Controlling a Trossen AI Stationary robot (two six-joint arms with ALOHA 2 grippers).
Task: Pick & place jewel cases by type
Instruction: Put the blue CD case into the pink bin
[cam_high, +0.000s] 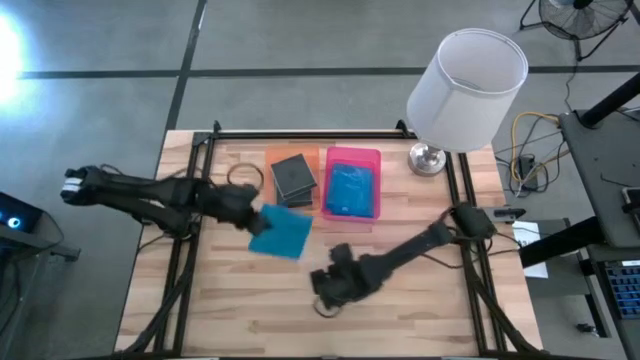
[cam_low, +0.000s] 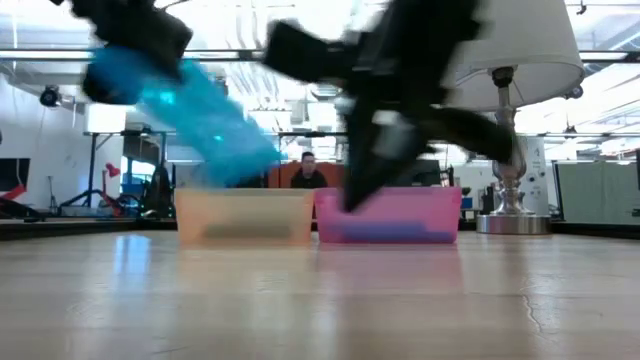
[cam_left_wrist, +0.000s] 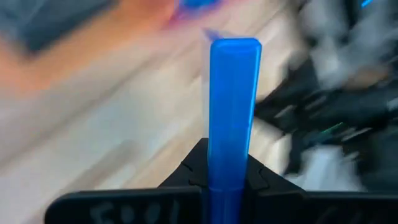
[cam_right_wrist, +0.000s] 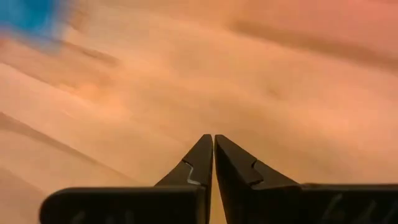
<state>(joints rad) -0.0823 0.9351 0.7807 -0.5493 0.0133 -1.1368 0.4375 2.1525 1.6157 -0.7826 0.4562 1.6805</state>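
Note:
My left gripper (cam_high: 255, 218) is shut on a bright blue jewel case (cam_high: 281, 234) and carries it above the table's middle, near the trays. In the low view the blue case (cam_low: 205, 125) hangs tilted in the air. A dark grey jewel case (cam_high: 293, 176) lies in the orange tray (cam_high: 279, 155). More blue cases (cam_high: 350, 190) lie in the pink tray (cam_high: 366, 158). My right gripper (cam_high: 322, 292) is shut and holds nothing; it hovers over bare wood toward the near edge, and its fingertips (cam_right_wrist: 213, 140) touch each other. My left gripper pinches the blue jewel case between its two fingers at one edge (cam_left_wrist: 227, 177), coming from the table's left. The case is seen edge-on, standing out past the fingertips (cam_left_wrist: 193, 168). It is lifted clear of the table and tilted.
A white-shaded lamp (cam_high: 465, 90) with a chrome foot (cam_high: 428, 158) stands at the table's far right corner. The orange and pink trays sit side by side at the far middle. Bare wooden tabletop (cam_high: 250, 310) lies along the near side. A person (cam_low: 308, 170) sits in the room beyond.

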